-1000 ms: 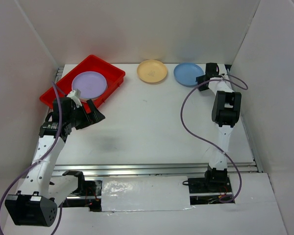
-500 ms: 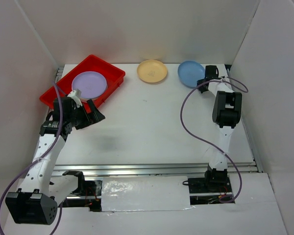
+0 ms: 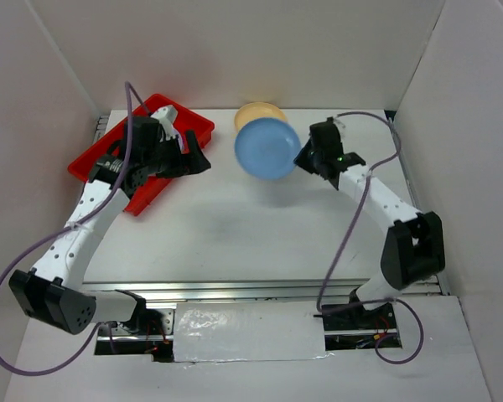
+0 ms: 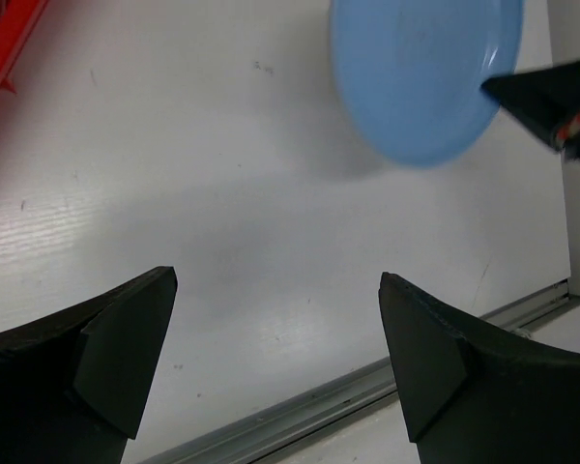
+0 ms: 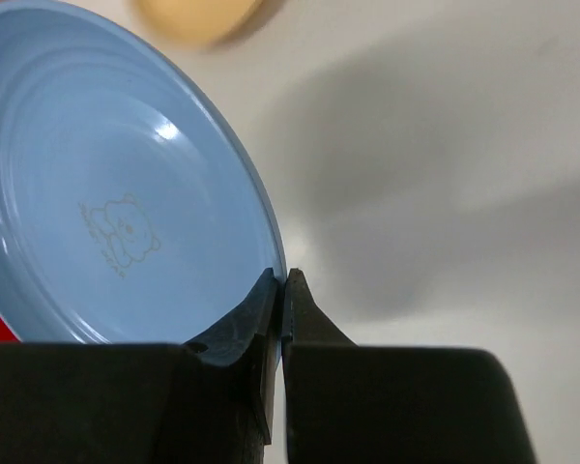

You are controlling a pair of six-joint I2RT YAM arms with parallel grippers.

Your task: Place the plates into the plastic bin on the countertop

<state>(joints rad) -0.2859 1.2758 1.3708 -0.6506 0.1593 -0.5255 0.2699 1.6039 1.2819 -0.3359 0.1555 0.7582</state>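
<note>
My right gripper (image 3: 303,159) is shut on the rim of a blue plate (image 3: 267,148) and holds it tilted above the countertop (image 3: 260,226), right of the red plastic bin (image 3: 193,125). In the right wrist view the plate (image 5: 106,193) fills the left and my fingertips (image 5: 283,280) pinch its edge. A yellow plate (image 3: 260,111) lies behind it at the back. My left gripper (image 3: 199,159) is open and empty at the bin's right edge; its arm hides the bin's contents. The left wrist view shows the blue plate (image 4: 420,72) ahead.
White walls close in the table on three sides. A metal rail (image 3: 268,289) runs along the near edge. Purple cables (image 3: 352,234) loop from both arms. A red corner of the bin (image 4: 5,48) shows in the left wrist view.
My right gripper lifted the blue plate from the back right and carried it left toward the bin. My left arm swung up and right over the bin, covering the purple plate.
</note>
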